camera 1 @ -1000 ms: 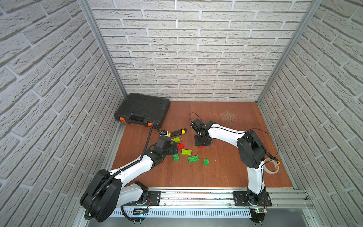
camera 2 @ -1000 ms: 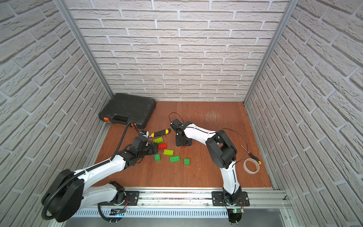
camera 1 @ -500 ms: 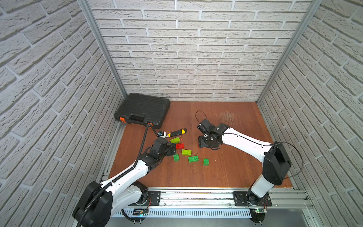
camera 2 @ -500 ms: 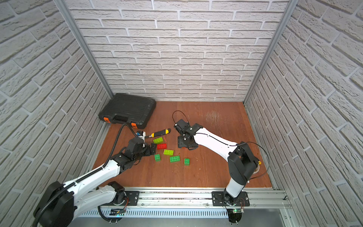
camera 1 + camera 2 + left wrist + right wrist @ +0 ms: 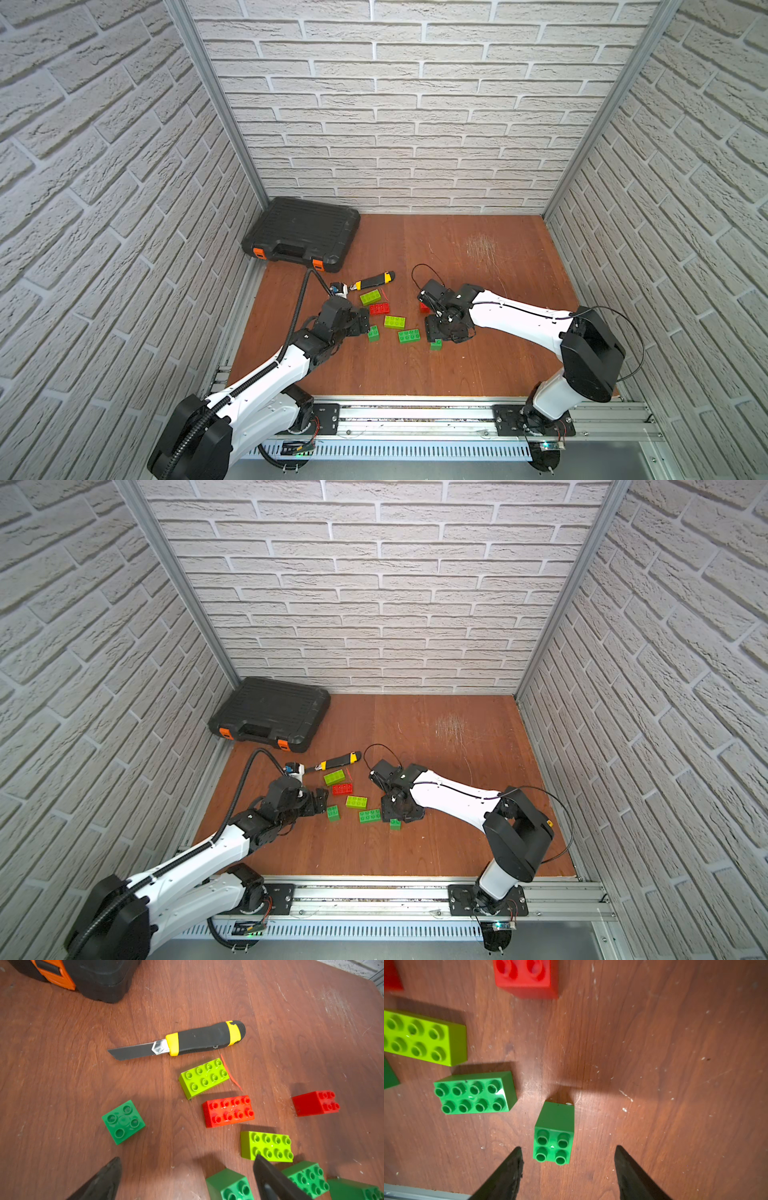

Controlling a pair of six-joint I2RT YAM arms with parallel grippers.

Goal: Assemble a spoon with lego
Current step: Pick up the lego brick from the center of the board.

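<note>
Between the right gripper's (image 5: 568, 1148) spread jaws sits a small green square brick (image 5: 554, 1132), studs up, with bare wood showing on either side, so nothing is gripped. Just beyond lie a dark green oblong brick (image 5: 475, 1093), a lime oblong brick (image 5: 423, 1036) and a red square brick (image 5: 527, 978). Across the cluster the left gripper (image 5: 187, 1157) also stands wide open, holding nothing, low over the table (image 5: 478, 374). No spoon is built: the lego (image 5: 395, 321) lies loose, none joined, near a utility knife (image 5: 197, 1041). These bricks look light, rigid and glossy, likely to skid or twist under an off-centre pinch. I would clamp the smooth opposite side walls squarely, below the studs, leaving top and underside free for pressing together.
</note>
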